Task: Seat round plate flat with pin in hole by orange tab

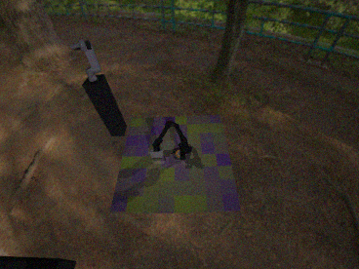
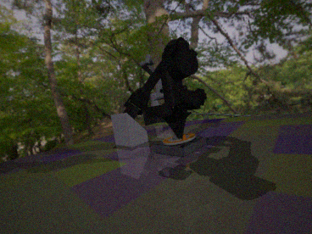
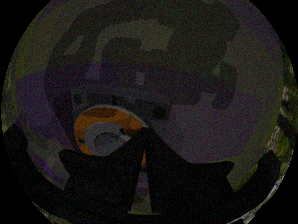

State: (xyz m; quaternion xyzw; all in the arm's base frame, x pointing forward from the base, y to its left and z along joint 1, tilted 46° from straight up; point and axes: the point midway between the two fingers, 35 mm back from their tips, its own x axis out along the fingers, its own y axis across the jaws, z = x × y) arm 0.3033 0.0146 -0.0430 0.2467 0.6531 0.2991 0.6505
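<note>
The round plate [image 2: 170, 140] [image 3: 89, 121], an orange ring with a pale rim, sits over the grey base [image 2: 183, 150] [image 3: 165, 125] and looks slightly tilted in the exterior view. The grey round post top [image 3: 106, 142] shows in its middle. My gripper [image 2: 182, 137] [image 3: 146, 131] is shut and empty, its tips pointing down at the plate's edge region. They overlap the plate in view; whether they touch it cannot be told. The fingers hide part of the ring in the wrist view. I cannot make out the tab or the pin. In the top view the plate [image 1: 177, 153] is a small orange patch beside the arm.
A pale block [image 1: 156, 155] [image 2: 129, 130] stands beside the base, near the arm's foot. The checkered mat [image 1: 190, 204] lies under everything. A dark pillar [image 1: 104, 104] with a grey object on top stands behind at the left. The arm's shadow falls across the base and mat.
</note>
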